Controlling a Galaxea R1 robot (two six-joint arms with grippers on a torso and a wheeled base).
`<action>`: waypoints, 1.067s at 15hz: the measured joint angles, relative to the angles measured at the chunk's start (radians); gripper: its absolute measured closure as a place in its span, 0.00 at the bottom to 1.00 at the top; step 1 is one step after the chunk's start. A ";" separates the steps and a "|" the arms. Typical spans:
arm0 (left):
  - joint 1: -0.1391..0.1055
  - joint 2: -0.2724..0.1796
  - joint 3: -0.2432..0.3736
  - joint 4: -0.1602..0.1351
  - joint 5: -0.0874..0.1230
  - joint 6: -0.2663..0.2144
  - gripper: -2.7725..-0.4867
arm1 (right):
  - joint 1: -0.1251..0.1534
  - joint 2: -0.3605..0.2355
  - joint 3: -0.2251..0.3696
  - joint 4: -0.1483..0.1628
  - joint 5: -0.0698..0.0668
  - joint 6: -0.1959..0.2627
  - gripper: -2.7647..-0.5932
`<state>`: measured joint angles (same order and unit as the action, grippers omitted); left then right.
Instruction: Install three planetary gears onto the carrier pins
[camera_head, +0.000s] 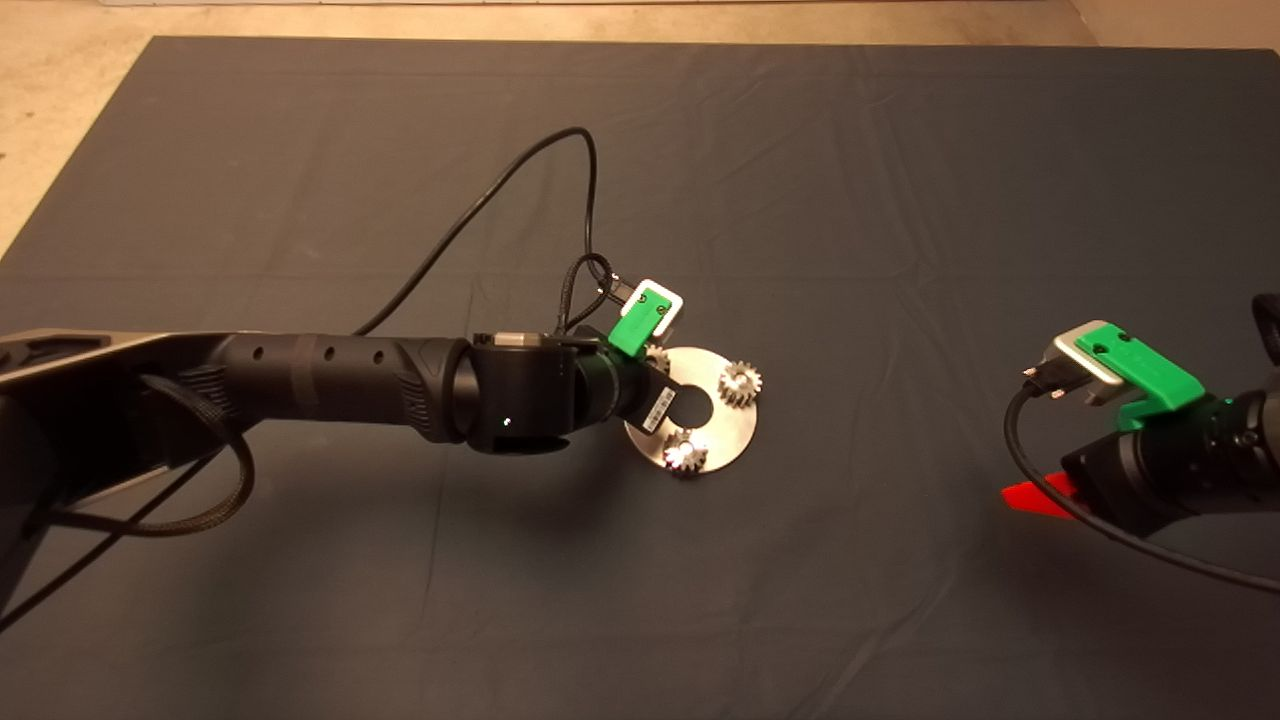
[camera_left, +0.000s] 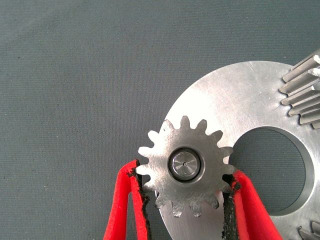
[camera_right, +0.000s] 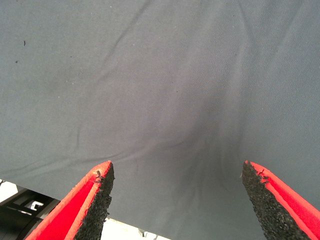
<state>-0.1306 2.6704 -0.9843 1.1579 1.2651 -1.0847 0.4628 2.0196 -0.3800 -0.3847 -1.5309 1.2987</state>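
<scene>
A round silver carrier plate (camera_head: 728, 428) with a large central hole lies at the middle of the mat. Two planetary gears (camera_head: 741, 382) (camera_head: 686, 452) sit on it, each on its own spot. A third gear (camera_left: 172, 187) sits at the plate's (camera_left: 235, 95) rim with a carrier pin (camera_left: 185, 164) showing through its bore. My left gripper (camera_left: 184, 174) is shut on this gear, its pads touching the teeth on both sides. In the head view the left gripper (camera_head: 652, 368) is mostly hidden under its wrist. My right gripper (camera_right: 177, 175) hovers open over bare mat at the right (camera_head: 1038, 496).
The left arm's black cable (camera_head: 500, 190) loops over the mat behind the plate. The mat's far edge meets a pale floor (camera_head: 60, 120) at the upper left. The right wrist view shows the mat's edge (camera_right: 60, 175) close to that gripper.
</scene>
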 joint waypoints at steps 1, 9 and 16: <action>0.000 0.000 0.000 0.000 0.001 0.000 0.97 | 0.000 0.000 0.000 0.000 0.000 0.000 0.40; 0.000 -0.005 0.000 -0.002 -0.006 0.001 0.85 | 0.000 0.000 0.000 0.000 0.000 0.000 0.40; 0.000 -0.019 0.000 -0.005 -0.024 0.007 0.85 | 0.000 0.000 0.000 0.000 0.000 0.000 0.40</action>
<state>-0.1302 2.6513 -0.9843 1.1531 1.2406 -1.0781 0.4630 2.0196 -0.3800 -0.3843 -1.5306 1.2983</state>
